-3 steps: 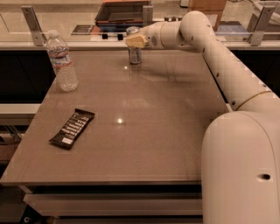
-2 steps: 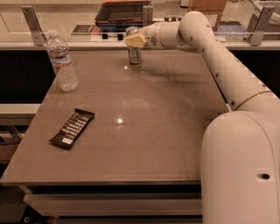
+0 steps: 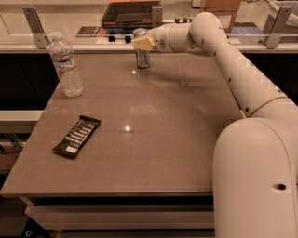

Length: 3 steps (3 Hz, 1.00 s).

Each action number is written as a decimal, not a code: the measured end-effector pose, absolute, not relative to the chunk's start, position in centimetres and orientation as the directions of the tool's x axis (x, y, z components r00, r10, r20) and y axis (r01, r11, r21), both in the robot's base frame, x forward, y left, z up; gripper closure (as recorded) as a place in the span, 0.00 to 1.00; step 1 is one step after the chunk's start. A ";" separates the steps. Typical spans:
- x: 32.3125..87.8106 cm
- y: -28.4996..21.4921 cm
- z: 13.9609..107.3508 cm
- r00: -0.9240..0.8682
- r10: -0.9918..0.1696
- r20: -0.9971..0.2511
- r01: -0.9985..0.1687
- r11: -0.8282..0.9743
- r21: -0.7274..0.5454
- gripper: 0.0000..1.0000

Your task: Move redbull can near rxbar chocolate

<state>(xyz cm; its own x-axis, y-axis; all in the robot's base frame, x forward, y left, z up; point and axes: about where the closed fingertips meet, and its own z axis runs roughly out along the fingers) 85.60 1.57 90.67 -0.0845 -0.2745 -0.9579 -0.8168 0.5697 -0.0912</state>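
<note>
The redbull can (image 3: pixel 143 59) stands upright near the far edge of the table, a slim silver can with its top just visible. My gripper (image 3: pixel 142 43) reaches in from the right and sits at the can's upper half, covering its middle. The rxbar chocolate (image 3: pixel 76 135), a flat black bar with white text, lies on the front left part of the table, far from the can and the gripper.
A clear plastic water bottle (image 3: pixel 66 65) stands at the table's far left. My white arm (image 3: pixel 233 60) spans the right side of the brown table (image 3: pixel 163 139). A counter with metal brackets and a dark tray (image 3: pixel 130 11) runs behind the far edge.
</note>
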 end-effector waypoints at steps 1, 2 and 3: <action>84.8 2.1 90.9 -0.097 -0.271 -0.958 -0.833 0.549 -0.071 1.00; 83.0 1.9 92.0 -0.118 -0.291 -0.949 -0.848 0.528 -0.057 1.00; 81.2 1.2 93.4 -0.126 -0.294 -0.947 -0.849 0.526 -0.050 1.00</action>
